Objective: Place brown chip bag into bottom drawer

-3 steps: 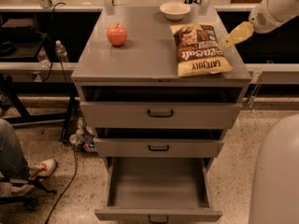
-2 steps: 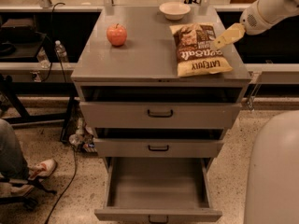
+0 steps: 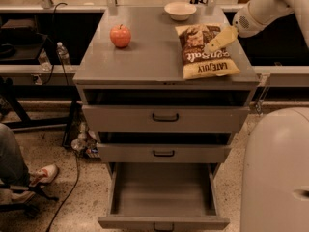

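Grey metal sits nearest me: the bottom drawer (image 3: 164,190) stands pulled open at 6 o'clock. Above it on the worktop (image 3: 154,57), the brown chip bag (image 3: 203,64) lies flat along the 3 o'clock edge, with its yellow band toward me. My tool (image 3: 209,48) hangs over the bag's far half, at about 1 o'clock from the bag's middle. I cannot tell whether it is spread or pressed together. An apple (image 3: 120,36) rests at the bag's 9 o'clock, and a bowl (image 3: 180,10) at its 11 o'clock.
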`<state>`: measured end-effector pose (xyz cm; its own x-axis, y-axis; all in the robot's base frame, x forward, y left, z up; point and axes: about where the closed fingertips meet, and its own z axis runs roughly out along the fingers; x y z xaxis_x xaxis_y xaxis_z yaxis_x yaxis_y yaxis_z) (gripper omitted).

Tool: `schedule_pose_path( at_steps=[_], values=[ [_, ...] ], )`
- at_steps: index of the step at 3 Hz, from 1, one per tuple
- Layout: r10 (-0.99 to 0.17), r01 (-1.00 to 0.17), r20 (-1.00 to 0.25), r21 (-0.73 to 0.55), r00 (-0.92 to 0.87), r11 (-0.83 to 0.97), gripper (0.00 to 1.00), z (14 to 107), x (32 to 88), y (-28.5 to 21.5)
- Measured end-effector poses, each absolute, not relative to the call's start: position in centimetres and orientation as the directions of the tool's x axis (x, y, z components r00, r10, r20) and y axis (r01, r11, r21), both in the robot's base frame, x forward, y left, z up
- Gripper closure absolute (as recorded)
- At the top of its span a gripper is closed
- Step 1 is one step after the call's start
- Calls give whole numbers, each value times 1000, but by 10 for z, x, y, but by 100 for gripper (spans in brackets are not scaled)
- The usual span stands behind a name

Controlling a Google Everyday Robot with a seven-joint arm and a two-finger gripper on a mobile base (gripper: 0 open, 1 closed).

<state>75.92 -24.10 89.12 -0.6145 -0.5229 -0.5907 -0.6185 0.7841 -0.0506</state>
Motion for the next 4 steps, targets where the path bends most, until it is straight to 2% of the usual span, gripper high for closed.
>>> schedule_pose_path(
  at_steps=[2, 4],
  values=[
    [-567, -630, -518, -67, -640, 773, 0, 876, 767, -220],
    [-577, -632, -485, -61, -657, 772, 41, 867, 768, -214]
  ],
)
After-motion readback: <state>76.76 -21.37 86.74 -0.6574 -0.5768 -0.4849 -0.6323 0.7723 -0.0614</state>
